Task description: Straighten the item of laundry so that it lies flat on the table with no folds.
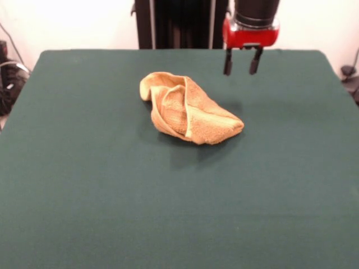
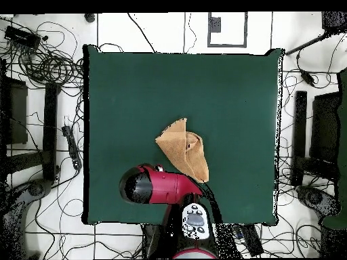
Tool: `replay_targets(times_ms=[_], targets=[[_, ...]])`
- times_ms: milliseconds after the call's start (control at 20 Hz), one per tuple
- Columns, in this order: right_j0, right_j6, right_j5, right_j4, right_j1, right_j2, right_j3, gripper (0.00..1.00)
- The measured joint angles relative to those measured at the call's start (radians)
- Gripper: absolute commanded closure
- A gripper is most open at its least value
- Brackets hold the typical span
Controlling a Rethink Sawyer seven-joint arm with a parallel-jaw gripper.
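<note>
Golden terry towel (image 1: 188, 109) lies bunched near the middle of the table (image 1: 84, 185) in the front view, folded over itself with a pale hem running down its top. The gripper (image 1: 242, 63) hangs above and just behind it, fingers spread and empty. Coming down on the thick fold would likely catch several layers and drag the whole bundle.

Overhead, the towel (image 2: 183, 150) is a wedge beside the arm (image 2: 159, 186), which hides the gripper, so aiming by this view risks missing an edge.

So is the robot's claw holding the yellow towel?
No, the gripper hangs open and empty above the table, apart from the crumpled towel.
</note>
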State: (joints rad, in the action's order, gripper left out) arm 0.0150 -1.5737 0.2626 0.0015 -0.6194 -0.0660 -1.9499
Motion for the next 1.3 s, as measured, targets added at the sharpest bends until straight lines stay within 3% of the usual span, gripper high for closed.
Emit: replay_targets(times_ms=[650,1300], targets=[[0.0,0.0,0.01,0.0,0.0,0.0,0.014,0.0],[0.0,0.0,0.118,0.0,0.003,0.0,0.096,0.0]])
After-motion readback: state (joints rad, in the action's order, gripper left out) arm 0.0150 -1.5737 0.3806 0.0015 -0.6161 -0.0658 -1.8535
